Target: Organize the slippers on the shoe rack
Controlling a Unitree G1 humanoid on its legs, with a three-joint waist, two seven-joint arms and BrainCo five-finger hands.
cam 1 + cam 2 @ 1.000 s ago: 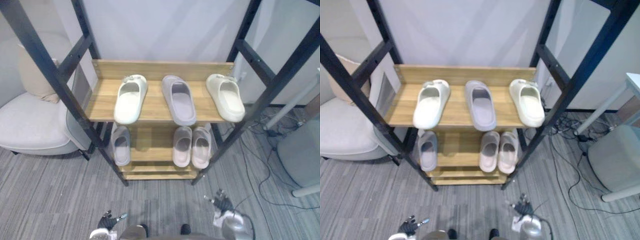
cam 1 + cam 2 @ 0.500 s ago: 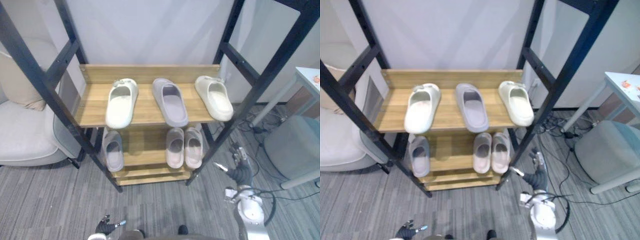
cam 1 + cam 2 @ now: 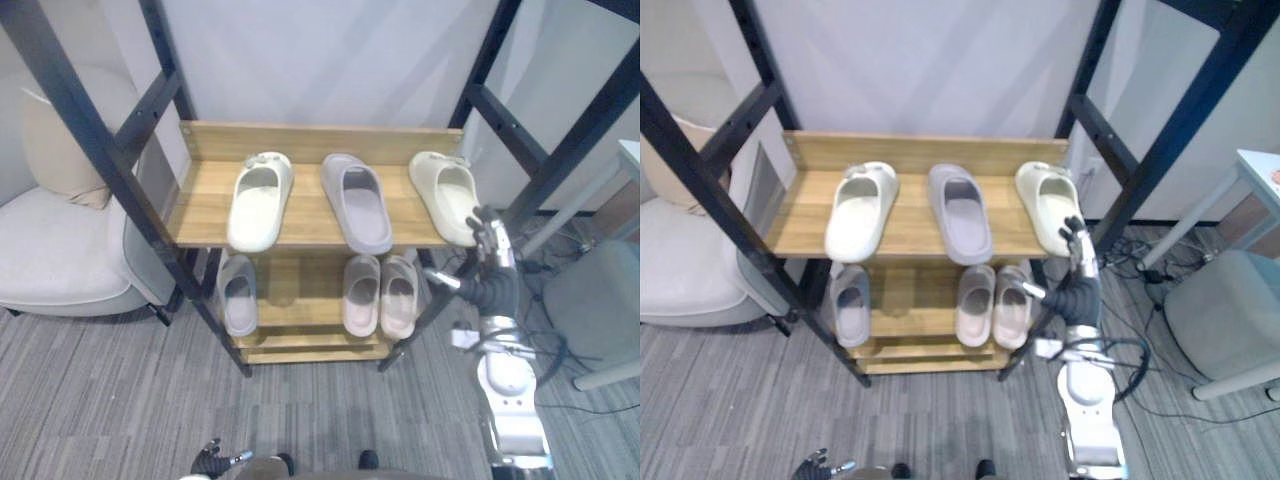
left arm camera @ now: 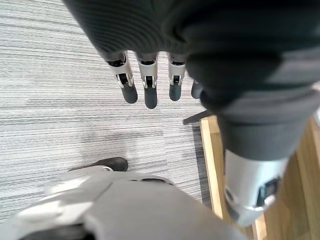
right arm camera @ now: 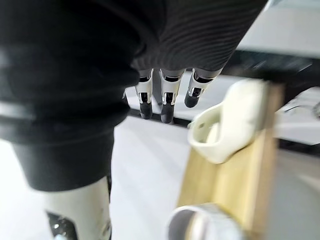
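On the shoe rack's top shelf (image 3: 205,215), left to right: cream slipper (image 3: 259,203), grey slipper (image 3: 357,203), second cream slipper (image 3: 445,195) at the right end.

Right hand (image 3: 492,270) is just beside that last one, fingers straight and slightly spread, holding nothing. Likely the reach to grasp.

Best to close across the slipper's side and lift before shifting it.

Left hand (image 3: 212,460) hangs low, fingers relaxed.

Surroundings:
- Armchair (image 3: 60,250) at left.
- Lower shelf holds a grey slipper (image 3: 237,295) and a pinkish pair (image 3: 380,296).
- In the way: the rack's black post (image 3: 540,170) crowds the wrist, and the grey slipper sits between the creams.

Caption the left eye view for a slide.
Open right hand beside the rightmost cream slipper on the top shelf of the shoe rack, holding nothing.
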